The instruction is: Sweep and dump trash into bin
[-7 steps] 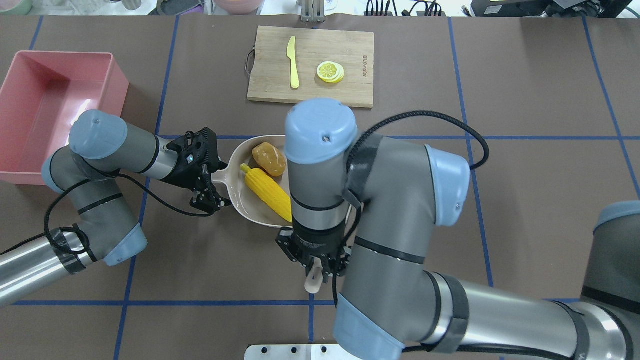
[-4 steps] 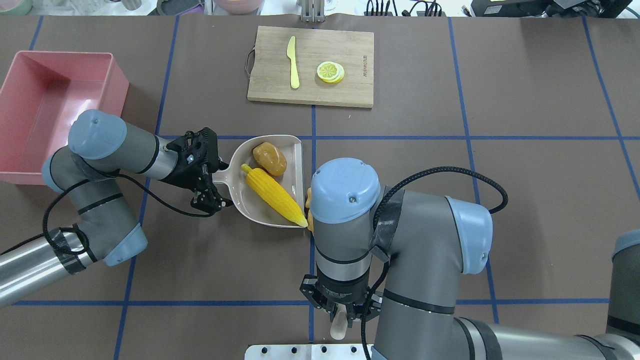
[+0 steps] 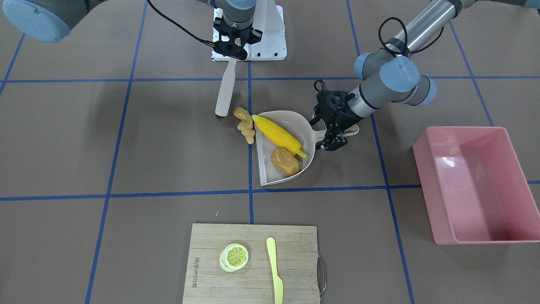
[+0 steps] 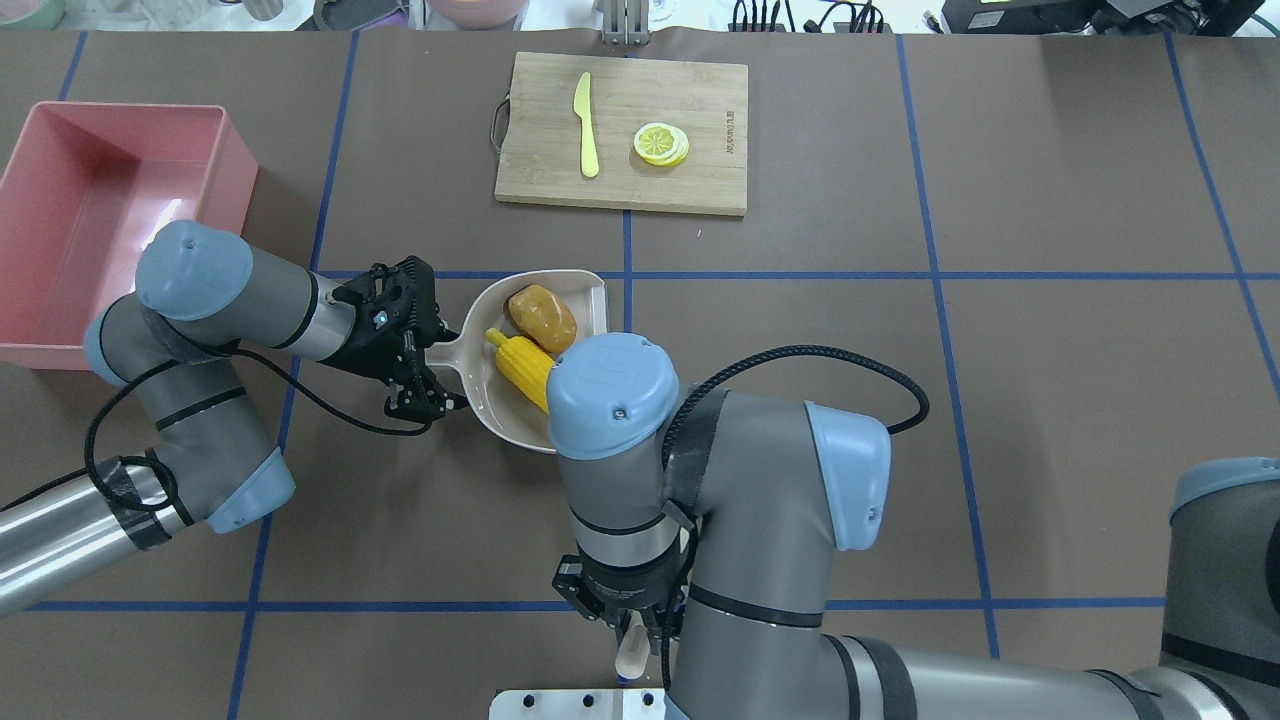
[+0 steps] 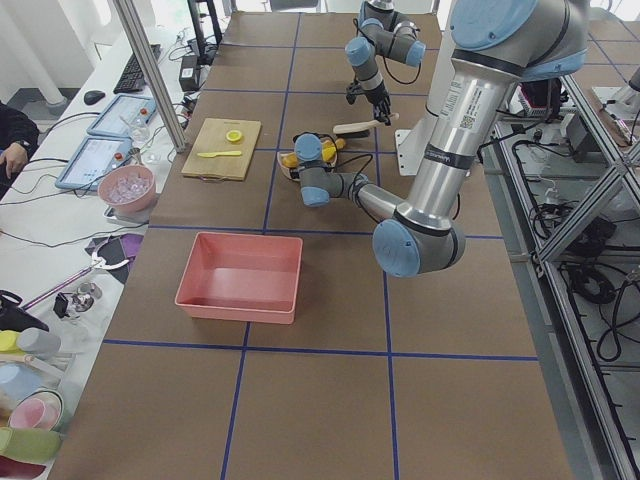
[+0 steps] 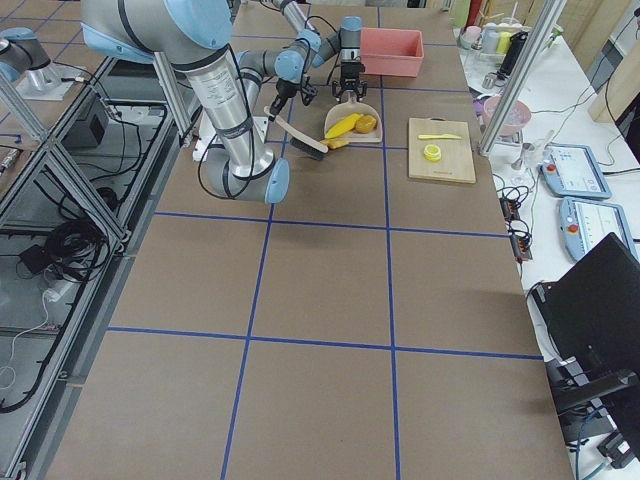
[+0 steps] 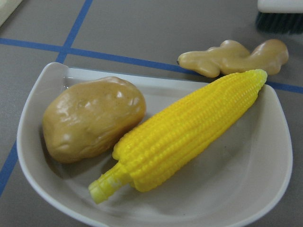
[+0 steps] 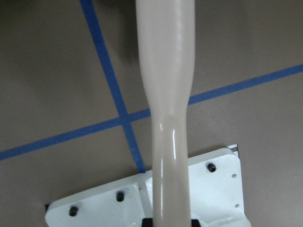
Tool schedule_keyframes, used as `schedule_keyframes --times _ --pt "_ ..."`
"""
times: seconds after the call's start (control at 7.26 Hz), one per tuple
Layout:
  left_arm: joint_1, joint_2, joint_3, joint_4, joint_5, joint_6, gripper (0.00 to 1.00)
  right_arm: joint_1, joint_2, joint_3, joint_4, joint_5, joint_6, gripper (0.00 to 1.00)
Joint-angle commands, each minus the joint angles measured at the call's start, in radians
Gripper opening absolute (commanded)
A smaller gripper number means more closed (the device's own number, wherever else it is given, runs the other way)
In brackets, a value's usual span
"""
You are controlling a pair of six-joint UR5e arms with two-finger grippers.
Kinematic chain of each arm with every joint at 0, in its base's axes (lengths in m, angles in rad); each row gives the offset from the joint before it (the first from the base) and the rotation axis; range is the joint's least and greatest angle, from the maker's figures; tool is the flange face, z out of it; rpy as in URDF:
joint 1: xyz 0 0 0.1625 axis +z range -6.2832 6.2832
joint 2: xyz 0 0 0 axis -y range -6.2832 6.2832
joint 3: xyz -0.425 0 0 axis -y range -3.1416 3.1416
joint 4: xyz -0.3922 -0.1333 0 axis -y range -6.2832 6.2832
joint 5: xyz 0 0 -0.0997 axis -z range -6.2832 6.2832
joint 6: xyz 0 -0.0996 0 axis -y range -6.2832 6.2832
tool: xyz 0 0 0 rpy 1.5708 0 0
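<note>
The beige dustpan [image 3: 306, 126] lies mid-table with the yellow corn cob [image 3: 278, 135] and the brown potato [image 3: 283, 161] in it; both also show in the left wrist view, corn [image 7: 189, 132] and potato [image 7: 92, 118]. The tan ginger root [image 3: 245, 124] lies on the table just outside the pan's open edge. My left gripper [image 3: 337, 134] is shut on the dustpan's handle. My right gripper [image 3: 231, 50] is shut on a beige brush handle [image 8: 165, 94]; the brush head [image 3: 219, 112] stands beside the ginger. The pink bin [image 4: 225, 160] stands empty at the far left.
A wooden cutting board [image 4: 620, 180] with a pale yellow knife [image 4: 585, 125] and lemon slice [image 4: 660, 143] lies beyond the dustpan. A white mounting plate [image 3: 265, 38] sits at the robot's edge. My right arm's wrist [image 4: 610, 395] hides the pan's open side from overhead.
My right arm pulled the brush back toward the robot's edge, then swung left, so its wrist now covers the pan's mouth. The left arm, dustpan, corn and potato stay put.
</note>
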Motion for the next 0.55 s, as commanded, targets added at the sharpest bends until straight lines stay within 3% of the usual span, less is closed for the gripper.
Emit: schedule_keyframes --times 0.0,0.41 --pt "0.0 0.001 -0.001 0.0 0.001 0.002 0.81 0.025 0.051 -0.091 0.058 0.0 -0.003 0.0" --pt "0.002 0.001 -0.001 0.001 0.001 0.004 0.81 0.083 0.215 -0.264 0.058 0.03 -0.013 0.0"
